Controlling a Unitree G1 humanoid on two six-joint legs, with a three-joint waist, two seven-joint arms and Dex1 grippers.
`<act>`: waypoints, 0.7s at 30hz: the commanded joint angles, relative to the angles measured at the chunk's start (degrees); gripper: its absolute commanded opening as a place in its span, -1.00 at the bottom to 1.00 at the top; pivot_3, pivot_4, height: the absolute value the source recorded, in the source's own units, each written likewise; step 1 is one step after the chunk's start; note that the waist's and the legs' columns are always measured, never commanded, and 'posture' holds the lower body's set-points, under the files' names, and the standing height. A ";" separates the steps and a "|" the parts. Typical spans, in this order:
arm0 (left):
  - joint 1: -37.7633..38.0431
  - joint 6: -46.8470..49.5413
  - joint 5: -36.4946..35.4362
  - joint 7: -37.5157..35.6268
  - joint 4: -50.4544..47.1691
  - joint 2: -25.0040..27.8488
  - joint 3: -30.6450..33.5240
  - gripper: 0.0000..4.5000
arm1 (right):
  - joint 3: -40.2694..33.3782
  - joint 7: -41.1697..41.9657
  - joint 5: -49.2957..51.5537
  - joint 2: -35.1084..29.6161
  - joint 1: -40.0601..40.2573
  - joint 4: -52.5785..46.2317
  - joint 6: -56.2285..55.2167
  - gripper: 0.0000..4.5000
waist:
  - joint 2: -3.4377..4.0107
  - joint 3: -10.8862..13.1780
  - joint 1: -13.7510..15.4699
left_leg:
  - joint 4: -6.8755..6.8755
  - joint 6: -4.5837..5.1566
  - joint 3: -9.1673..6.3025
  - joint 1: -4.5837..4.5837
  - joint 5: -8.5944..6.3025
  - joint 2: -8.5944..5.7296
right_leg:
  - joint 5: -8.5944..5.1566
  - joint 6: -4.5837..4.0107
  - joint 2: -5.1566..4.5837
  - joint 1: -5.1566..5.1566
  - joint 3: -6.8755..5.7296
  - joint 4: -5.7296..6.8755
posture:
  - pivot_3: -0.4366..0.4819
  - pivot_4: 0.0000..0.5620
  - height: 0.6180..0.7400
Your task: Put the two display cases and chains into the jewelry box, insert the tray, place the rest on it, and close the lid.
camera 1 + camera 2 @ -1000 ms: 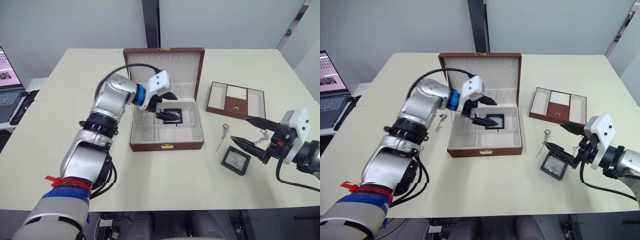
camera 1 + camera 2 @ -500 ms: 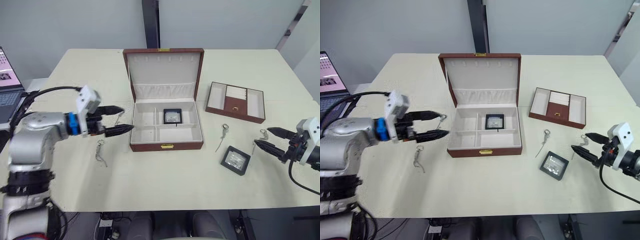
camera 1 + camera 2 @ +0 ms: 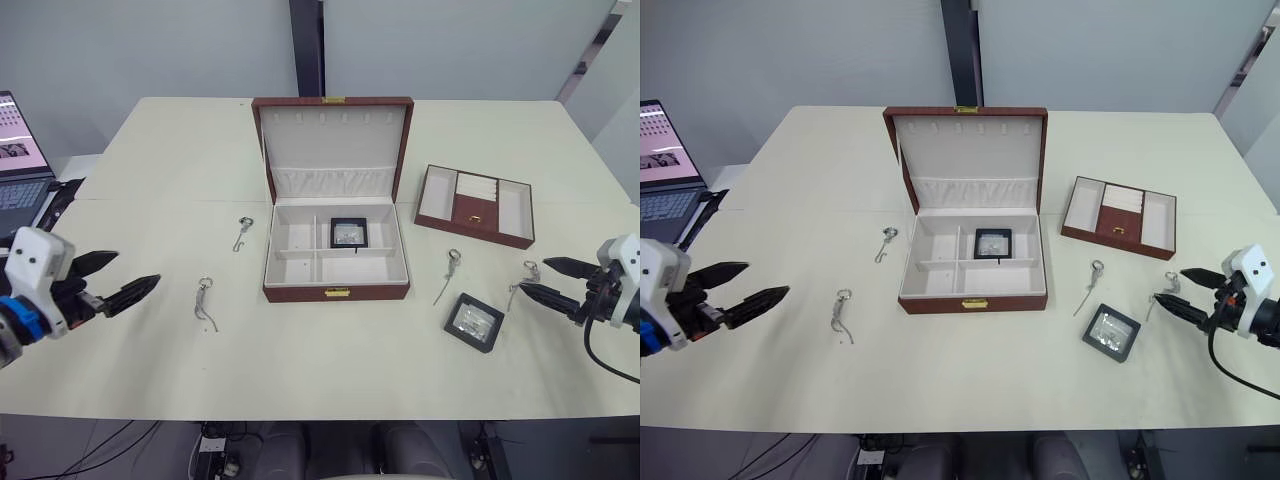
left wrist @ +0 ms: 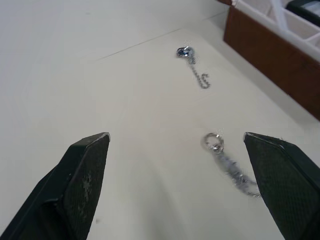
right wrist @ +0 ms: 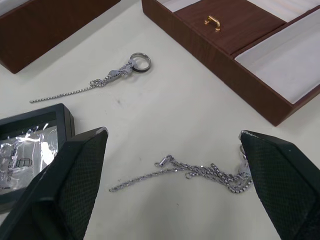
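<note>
Reddish-brown, the jewelry box (image 3: pixel 336 262) stood mid-table (image 3: pixel 300 370) with its lid (image 3: pixel 333 145) raised. One display case (image 3: pixel 347 232) lay in a rear compartment; the other display case (image 3: pixel 473 321) sat on the table right of the box. The tray (image 3: pixel 474 204) lay beyond it. Four chains were out: two left of the box (image 3: pixel 241 232) (image 3: pixel 204 302) and two right (image 3: pixel 447 272) (image 3: pixel 522 278). The left gripper (image 3: pixel 118 279) and right gripper (image 3: pixel 552 279) hovered spread wide, both empty.
</note>
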 commanded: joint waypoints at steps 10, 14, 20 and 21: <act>5.54 -3.32 0.37 3.01 1.55 2.19 1.35 0.98 | -2.85 0.30 -0.50 -1.48 2.85 -0.23 -1.16 1.00 | 0.00 0.00 -0.03 | -0.02 0.00 0.00 0.02 0.00 0.01 | 0.00 0.00 0.01 0.00 0.00 0.01 | -0.05 -0.47 1.00; 5.36 -3.28 0.13 3.16 1.95 3.02 0.97 0.98 | -2.92 0.62 -0.39 -1.65 3.56 -0.54 -0.99 1.00 | 0.01 0.00 -0.03 | -0.03 0.00 0.00 0.02 0.00 0.02 | 0.00 0.00 0.01 0.00 0.00 0.01 | -0.05 -0.47 1.00; 5.92 -2.62 -0.13 2.97 1.40 3.67 0.55 0.98 | -2.30 1.61 -0.78 -2.43 5.09 -0.91 -0.31 1.00 | 0.01 0.00 -0.03 | -0.03 0.00 0.01 0.02 0.00 0.01 | 0.00 0.00 0.01 0.00 0.00 0.01 | -0.05 -0.47 1.00; 6.17 -2.56 -0.20 2.92 1.21 3.66 0.69 0.98 | -2.45 1.53 -0.77 -2.29 5.09 -0.73 -0.53 1.00 | 0.01 0.00 -0.05 | -0.03 0.00 0.01 0.02 0.00 0.02 | 0.00 0.00 0.01 0.00 0.01 0.01 | -0.05 -0.47 1.00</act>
